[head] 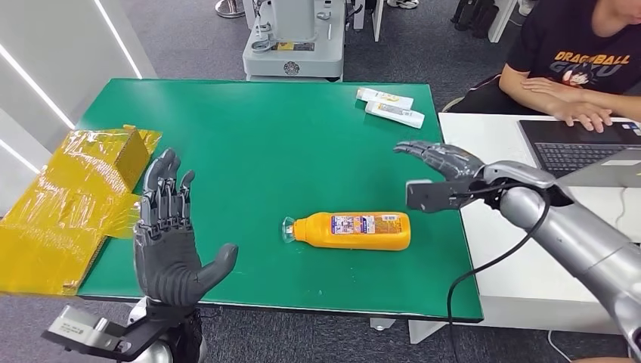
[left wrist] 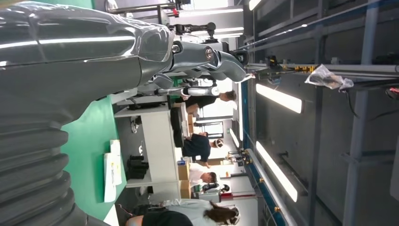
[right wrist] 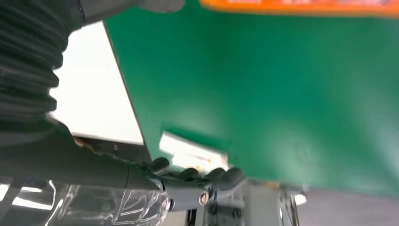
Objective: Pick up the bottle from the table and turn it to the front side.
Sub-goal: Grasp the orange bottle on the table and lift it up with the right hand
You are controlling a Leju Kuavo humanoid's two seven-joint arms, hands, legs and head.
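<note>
Green matting covers the table [head: 249,136], and on it, toward the near right, the orange bottle [head: 354,231] lies on its side with its clear cap pointing left and a printed label facing up. Nothing holds it — the task looks barely begun, with the pick-up and the turning both left to do. Hovering above the table's right edge, just beyond the bottle's far right end, the right hand [head: 442,160] has its fingers spread and a little curved, gripping nothing. At the near left, well apart from the bottle, the left hand [head: 168,242] is raised upright, palm toward the bottle, fingers apart and empty. Two small white tubes [head: 390,107] sit at the far right corner, crinkled yellow wrapping [head: 72,204] lies at the left edge, and a person [head: 574,64] sits at a laptop [head: 586,151] on the white desk beyond.
</note>
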